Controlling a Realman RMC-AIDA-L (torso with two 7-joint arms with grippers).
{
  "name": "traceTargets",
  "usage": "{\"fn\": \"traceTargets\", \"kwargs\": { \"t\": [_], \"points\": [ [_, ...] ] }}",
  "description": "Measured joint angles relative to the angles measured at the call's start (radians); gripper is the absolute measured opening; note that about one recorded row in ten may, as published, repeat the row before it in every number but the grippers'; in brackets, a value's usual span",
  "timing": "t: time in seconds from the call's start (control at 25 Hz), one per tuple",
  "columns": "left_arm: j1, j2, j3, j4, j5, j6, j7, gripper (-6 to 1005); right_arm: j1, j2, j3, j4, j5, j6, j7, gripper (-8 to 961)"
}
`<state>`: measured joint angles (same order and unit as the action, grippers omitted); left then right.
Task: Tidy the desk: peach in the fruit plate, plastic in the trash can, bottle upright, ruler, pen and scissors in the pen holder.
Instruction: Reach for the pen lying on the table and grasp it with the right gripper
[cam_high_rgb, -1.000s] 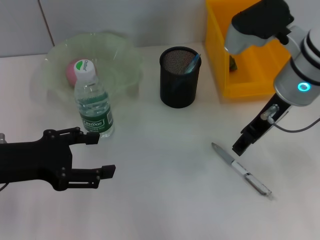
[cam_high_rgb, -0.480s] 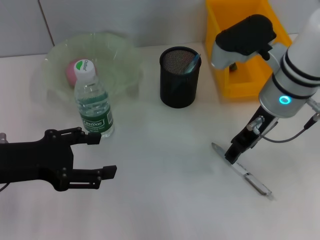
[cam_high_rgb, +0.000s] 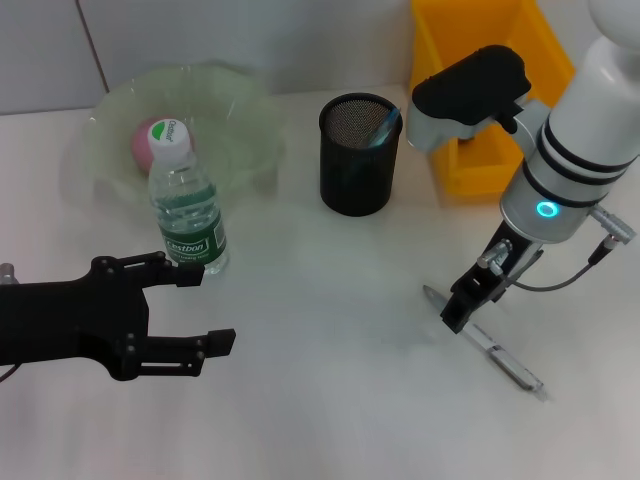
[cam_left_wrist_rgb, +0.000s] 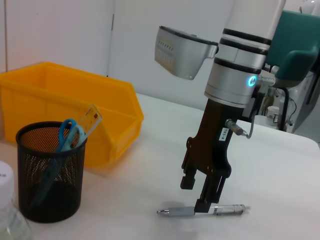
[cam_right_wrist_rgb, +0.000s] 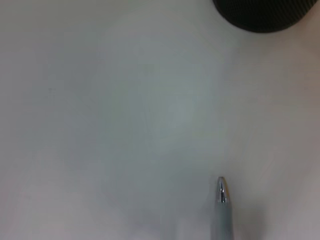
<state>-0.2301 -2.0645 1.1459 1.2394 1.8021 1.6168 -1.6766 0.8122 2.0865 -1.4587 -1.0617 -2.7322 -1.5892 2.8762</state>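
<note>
now right tool (cam_high_rgb: 455, 315) astride pen (cam_high_rgb: 500, 352), fingers apart

Your right arm (cam_high_rgb: 570, 150) is white with black bands, a glowing cyan ring, thin grey cables and a black gripper (cam_high_rgb: 458, 311). Your left gripper (cam_high_rgb: 205, 310) is matt black, with boxy, screw-studded fingers.

A pale grey panelled wall (cam_high_rgb: 200, 35) is rising behind the far edge of the plain white desk (cam_high_rgb: 330, 400), with a thin dark vertical seam (cam_high_rgb: 92, 45) running down it. In the left wrist view, a teal padded chair back (cam_left_wrist_rgb: 299, 47) is standing in the background, with blurred white clutter (cam_left_wrist_rgb: 274, 112) sitting below it.
</note>
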Motion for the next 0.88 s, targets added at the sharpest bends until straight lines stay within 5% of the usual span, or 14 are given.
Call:
{"fn": "traceTargets", "kwargs": {
  "t": [0.88],
  "points": [
    [0.004, -0.001, 0.000, -0.001, -0.004, 0.005, 0.014, 793, 0.041, 0.001, -0.066, 0.063, -0.005, 0.038, 0.033, 662]
  ]
}}
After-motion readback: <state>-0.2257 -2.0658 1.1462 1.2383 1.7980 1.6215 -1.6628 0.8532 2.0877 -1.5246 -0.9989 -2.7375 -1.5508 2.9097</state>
